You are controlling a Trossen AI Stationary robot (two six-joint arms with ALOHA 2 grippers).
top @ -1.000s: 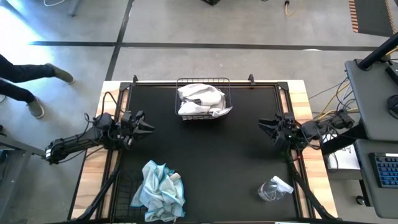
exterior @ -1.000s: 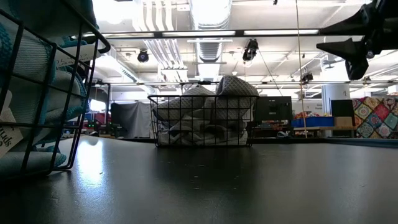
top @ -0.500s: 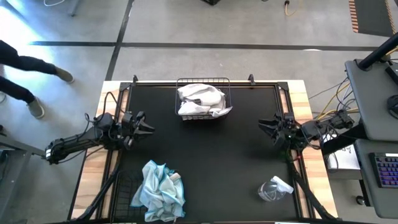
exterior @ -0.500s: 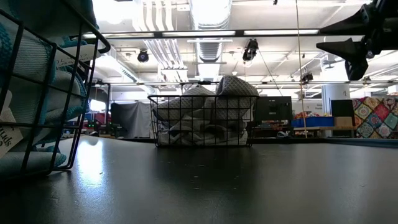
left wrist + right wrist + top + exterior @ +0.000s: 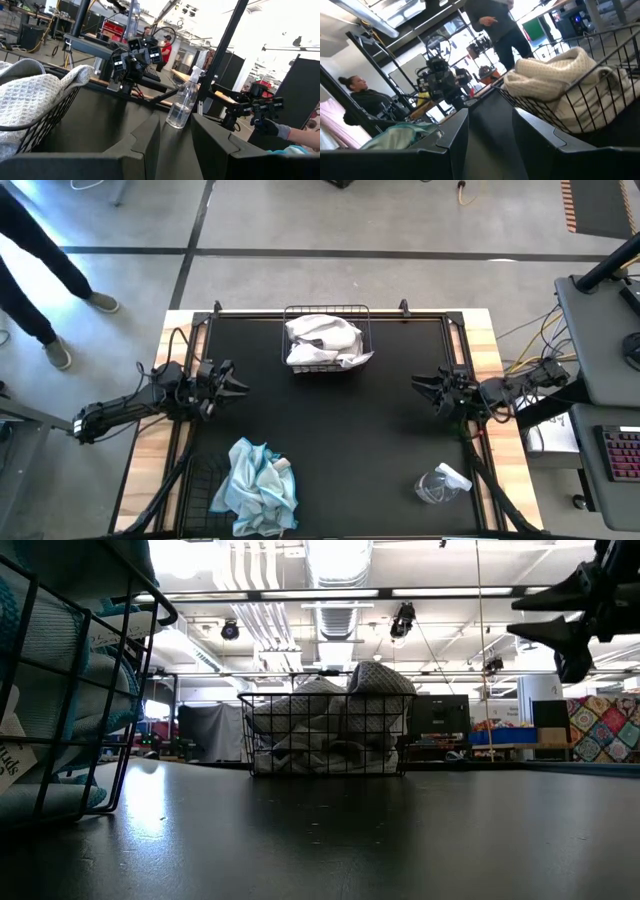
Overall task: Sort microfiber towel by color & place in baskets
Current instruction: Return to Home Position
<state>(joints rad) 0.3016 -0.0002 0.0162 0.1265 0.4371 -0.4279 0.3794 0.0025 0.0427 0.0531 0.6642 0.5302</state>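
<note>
High view: left claw (image 5: 232, 383), right claw (image 5: 422, 387) spread, near opposite mat (image 5: 340, 430) edges, well apart.

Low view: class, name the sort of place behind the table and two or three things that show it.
Probably a large industrial-style lab or workshop: exposed ceiling ducts, long strip lights, and, in the high view, a concrete floor with dark lines.

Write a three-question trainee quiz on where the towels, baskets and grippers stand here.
1. True or false: the white towels lie in the top-centre basket of the high view.
2. The light blue towels are: A on the bare mat; B in the bottom-left basket; C on the floor.
3. Fill in: the left gripper and right gripper are open and hold ____.
Key: 1 true; 2 B; 3 nothing.
</note>
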